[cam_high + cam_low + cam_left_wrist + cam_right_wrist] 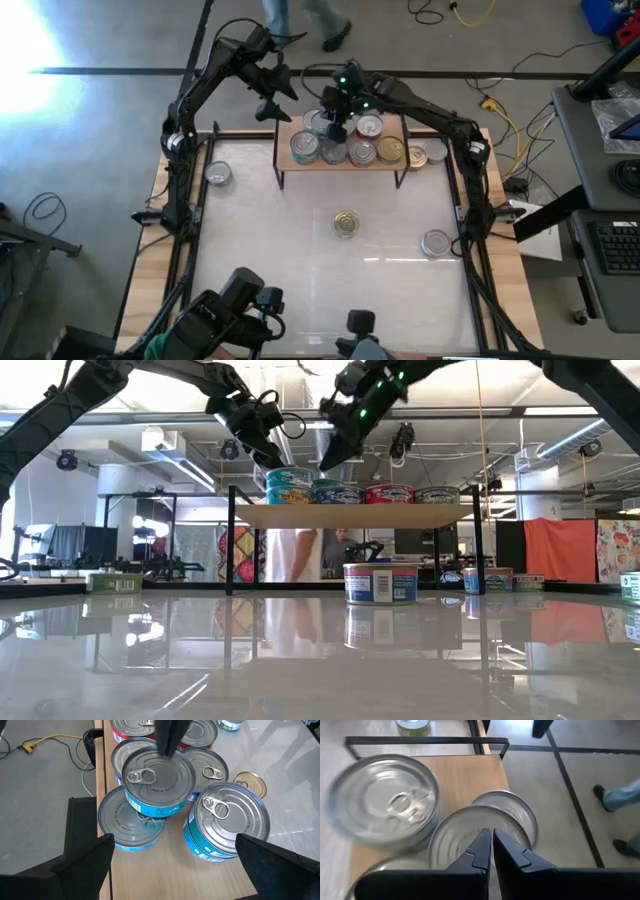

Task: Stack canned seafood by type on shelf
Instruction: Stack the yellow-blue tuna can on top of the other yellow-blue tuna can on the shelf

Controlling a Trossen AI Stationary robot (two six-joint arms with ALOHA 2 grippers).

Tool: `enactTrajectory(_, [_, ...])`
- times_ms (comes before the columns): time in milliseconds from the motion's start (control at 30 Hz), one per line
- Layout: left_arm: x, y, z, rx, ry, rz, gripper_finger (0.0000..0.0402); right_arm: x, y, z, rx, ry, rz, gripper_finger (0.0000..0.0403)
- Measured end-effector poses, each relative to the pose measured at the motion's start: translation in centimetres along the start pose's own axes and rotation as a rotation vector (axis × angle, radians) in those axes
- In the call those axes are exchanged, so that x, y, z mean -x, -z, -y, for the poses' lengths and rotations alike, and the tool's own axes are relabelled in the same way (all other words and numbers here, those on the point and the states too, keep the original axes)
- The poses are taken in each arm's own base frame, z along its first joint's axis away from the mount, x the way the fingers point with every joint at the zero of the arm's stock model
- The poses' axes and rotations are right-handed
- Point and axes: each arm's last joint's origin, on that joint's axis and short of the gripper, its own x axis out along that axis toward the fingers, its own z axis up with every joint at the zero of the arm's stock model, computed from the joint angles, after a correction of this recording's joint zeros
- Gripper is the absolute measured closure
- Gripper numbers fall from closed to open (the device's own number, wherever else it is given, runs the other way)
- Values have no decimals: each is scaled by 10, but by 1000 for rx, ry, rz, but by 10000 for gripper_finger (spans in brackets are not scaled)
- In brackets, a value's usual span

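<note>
Most short round metal seafood tins (349,150) already sit on the small light-wood shelf with black legs (285,163), one blue-sided tin (159,780) stacked on top at its left end. Left on the white desk (300,260): gold-topped tin (346,223), silver tin (436,243), silver tin (217,174), plus two (436,152) just beside the shelf. Right tool (491,840) pressed together, tips on the stacked tin. Left tool (272,92) spread, empty, near the shelf's left end. Shelf is crowded; desk middle has the gold-topped tin.
</note>
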Motion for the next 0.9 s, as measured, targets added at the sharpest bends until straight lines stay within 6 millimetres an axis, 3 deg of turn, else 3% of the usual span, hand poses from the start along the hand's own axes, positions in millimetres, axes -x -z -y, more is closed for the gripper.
enactTrajectory(100, [0, 0, 0, -4, 0, 1, 2, 17, -1, -3, -9, -22, -46, 390])
enactTrajectory(200, [0, 0, -1, -10, -4, 3, 2, 18, 3, -5, -29, -45, -90, 390])
enactTrajectory(500, [0, -2, -1, -15, 5, 28, 2, -15, 17, -7, -49, -40, -66, 390])
enactTrajectory(900, [-1, -3, 0, -14, 21, 49, 2, -49, 17, 0, -15, 17, 64, 390])
